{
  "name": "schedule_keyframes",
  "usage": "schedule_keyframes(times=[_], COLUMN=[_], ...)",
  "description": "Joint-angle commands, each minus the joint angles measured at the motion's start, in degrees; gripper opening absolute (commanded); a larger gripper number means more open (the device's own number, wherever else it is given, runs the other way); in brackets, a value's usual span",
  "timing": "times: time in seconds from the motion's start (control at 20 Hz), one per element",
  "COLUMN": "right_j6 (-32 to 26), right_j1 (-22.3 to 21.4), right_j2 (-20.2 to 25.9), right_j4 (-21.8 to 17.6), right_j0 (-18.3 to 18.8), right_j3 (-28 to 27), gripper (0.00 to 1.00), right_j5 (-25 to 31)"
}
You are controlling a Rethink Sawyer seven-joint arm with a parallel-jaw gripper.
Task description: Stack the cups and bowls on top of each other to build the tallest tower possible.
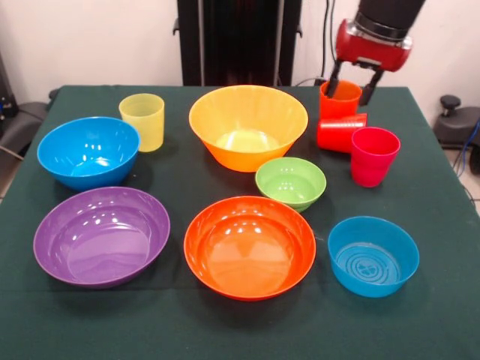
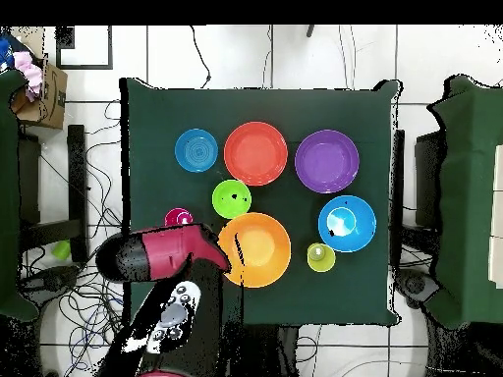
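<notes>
A dark green table [image 1: 420, 315] is seen in the front view, with ten plastic vessels spread over it. At the upper right of the frame the gripper [image 1: 349, 88] is lowered over an orange cup [image 1: 340, 100], one black finger at the cup's mouth and the other outside its right side; the jaws are spread wide, but whether the fingers actually press on it cannot be told. The orange cup is standing upright behind a red cup [image 1: 340, 133] that lies on its side. Just to the right a pink cup [image 1: 373, 156] is standing, touching the red one.

A yellow cup [image 1: 142, 121] is placed at the upper left, and a large yellow bowl [image 1: 247, 127] in the upper middle. A small green bowl [image 1: 290, 182] is set just below and to the right of it. A blue bowl [image 1: 88, 151] is found at the left, a purple bowl [image 1: 101, 235] at the lower left, an orange bowl [image 1: 250, 247] at the lower middle, and a second blue bowl [image 1: 373, 256] at the lower right.

In the overhead view the red arm [image 2: 162, 252] is stretched across the lower left, so the orange and red cups are hidden beneath it.
</notes>
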State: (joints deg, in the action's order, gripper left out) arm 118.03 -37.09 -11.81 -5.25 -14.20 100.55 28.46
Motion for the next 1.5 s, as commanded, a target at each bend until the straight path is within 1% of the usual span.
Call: schedule_keyframes(times=[0.05,0.1,0.2,0.35,0.5,0.6,0.7,0.8,0.85,0.95,1.1,1.2,1.35,1.5], right_j6=[14.2,14.4,14.9,13.1,14.1,15.5,17.2,17.7,18.1,18.4,18.5,18.0,16.8,15.6], right_j1=[4.0,3.9,4.3,5.5,7.3,8.9,9.6,9.4,8.6,7.1,5.3,4.9,4.8,4.3], right_j2=[0.3,0.4,1.3,2.8,2.8,2.8,2.3,1.2,1.3,1.6,2.0,2.2,1.6,1.8], right_j4=[3.4,3.7,4.7,4.8,5.5,7.3,9.8,10.8,11.8,13.3,15.2,16.0,16.2,16.5], right_j0=[-1.9,-1.9,-1.0,0.8,0.1,-0.7,-2.7,-4.3,-4.8,-5.3,-5.6,-5.5,-5.4,-5.0], right_j3=[-0.7,-0.6,-0.6,-2.8,-4.4,-5.9,-8.7,-10.5,-11.3,-12.0,-12.2,-12.2,-12.5,-11.7], gripper=[1.0,1.0,1.0,1.0,1.0,1.0,1.0,1.0,1.0,1.0,1.0,1.0,1.0,1.0], right_j5=[-3.7,-4.1,-6.9,-7.3,-8.6,-9.3,-6.6,-3.1,0.3,4.8,8.7,9.6,10.2,9.8])
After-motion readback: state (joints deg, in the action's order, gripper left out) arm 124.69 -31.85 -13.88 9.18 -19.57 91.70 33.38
